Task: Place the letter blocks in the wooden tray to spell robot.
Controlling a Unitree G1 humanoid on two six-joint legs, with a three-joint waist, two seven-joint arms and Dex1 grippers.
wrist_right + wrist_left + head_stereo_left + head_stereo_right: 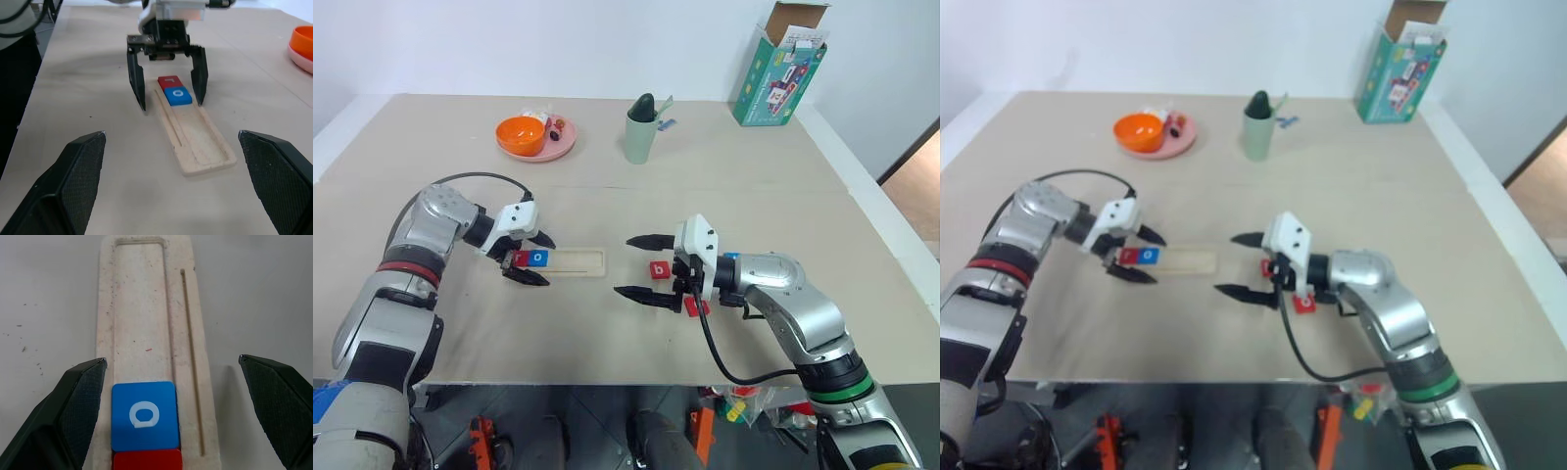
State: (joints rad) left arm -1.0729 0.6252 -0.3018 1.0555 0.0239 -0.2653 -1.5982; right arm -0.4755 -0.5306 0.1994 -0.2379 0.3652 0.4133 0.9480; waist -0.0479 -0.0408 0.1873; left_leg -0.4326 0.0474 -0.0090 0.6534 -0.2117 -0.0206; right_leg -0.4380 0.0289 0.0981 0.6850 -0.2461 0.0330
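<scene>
Your wooden tray (570,261) lies left of centre in the head view: a pale, narrow strip with a shallow groove. A red r block (169,81) and a blue o block (143,414) sit touching at its left end. Your left gripper (530,258) straddles them, jaws wide, empty. Your right gripper (636,266), also spread wide and empty, hovers beside a red b block (660,270) at centre.

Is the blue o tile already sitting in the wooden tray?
Yes: the blue o tile lies in the wooden tray groove, right beside the red tile, between the open left gripper fingers.
</scene>
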